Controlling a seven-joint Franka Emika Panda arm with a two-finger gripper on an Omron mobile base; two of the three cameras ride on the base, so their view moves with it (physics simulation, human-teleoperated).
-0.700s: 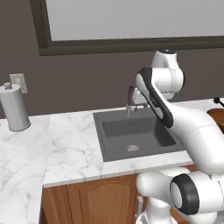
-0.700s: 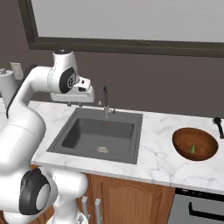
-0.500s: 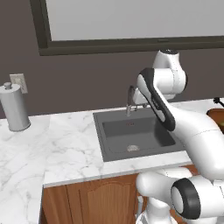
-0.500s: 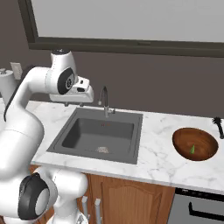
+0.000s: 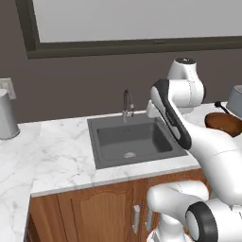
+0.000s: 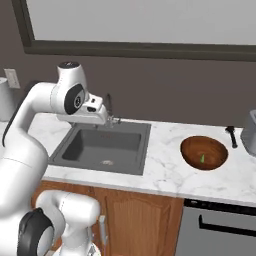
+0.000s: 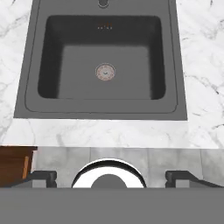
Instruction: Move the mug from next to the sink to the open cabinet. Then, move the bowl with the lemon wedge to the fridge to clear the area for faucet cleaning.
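One bowl (image 6: 204,152) w/ lemon wedge (image 6: 202,159) sits right of sink (image 7: 105,65); gripper (image 7: 107,177) above sink, spread apart, holding nothing.

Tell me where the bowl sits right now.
The bowl sits on the marble counter to the right of the sink in the right base view, with the lemon wedge inside; the left base view shows it partly behind the arm.

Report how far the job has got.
Done, perhaps: no mug shows beside the sink, though the cabinet is out of view. In hand: nothing; the tool is open and empty, above the sink. Left: the bowl with its lemon wedge sits on the counter, not in the fridge.
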